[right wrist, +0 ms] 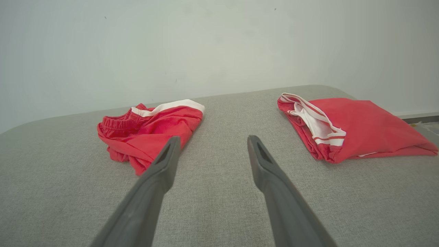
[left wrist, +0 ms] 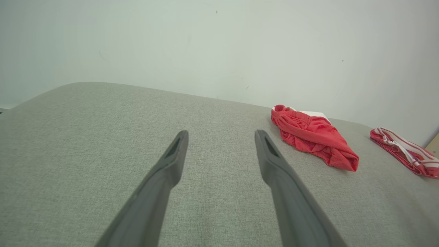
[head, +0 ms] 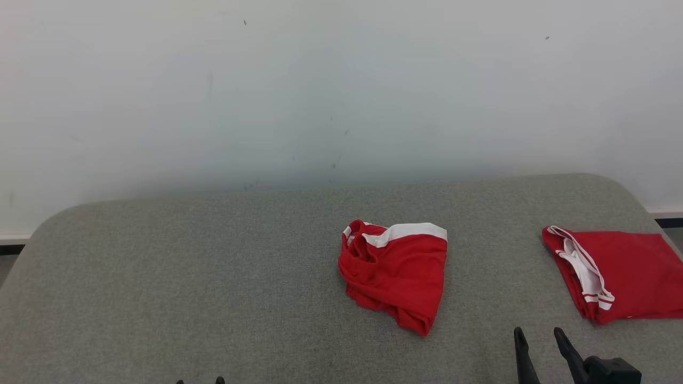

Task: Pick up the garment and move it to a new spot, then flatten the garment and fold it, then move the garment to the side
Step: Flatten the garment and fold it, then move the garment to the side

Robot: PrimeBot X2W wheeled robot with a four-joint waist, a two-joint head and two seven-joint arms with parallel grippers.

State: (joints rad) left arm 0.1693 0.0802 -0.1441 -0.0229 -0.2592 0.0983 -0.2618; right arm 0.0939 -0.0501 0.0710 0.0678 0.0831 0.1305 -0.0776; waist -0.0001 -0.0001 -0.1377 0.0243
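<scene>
**Head view.** The white-banded, crumpled red cloth garment [head: 395,274] lay bunched on the grey, fabric-covered table with rounded corners [head: 213,266], near the middle of the surface. Its white band ran along the edge toward 12 o'clock, and its narrow end pointed toward 5 o'clock. A flat folded red cloth with white-striped trim [head: 624,274] lay at 3 o'clock from the garment, well apart from it and reaching the frame's right edge. A plain white wall [head: 320,80] stood behind the table at 12 o'clock.

The left gripper [head: 200,381] showed as two dark fingertips at 7 o'clock in the frame, well apart from the garment. The right gripper [head: 537,333] stood at 5 o'clock, fingers pointing toward 12 o'clock. The garment lay at about 10 o'clock from it and the folded red cloth at 2 o'clock, both apart from it.

**Left wrist view.** The left gripper's fingers were spread wide with bare table between them, holding nothing. The garment lay at 2 o'clock beyond the right-hand fingertip, apart from it.

**Right wrist view.** The right gripper's fingers were likewise spread wide and empty. The garment lay at 10 o'clock, its near edge passing behind the left-hand finger in the picture; contact could not be told. The folded red cloth lay at 2 o'clock, apart from the fingers.
</scene>
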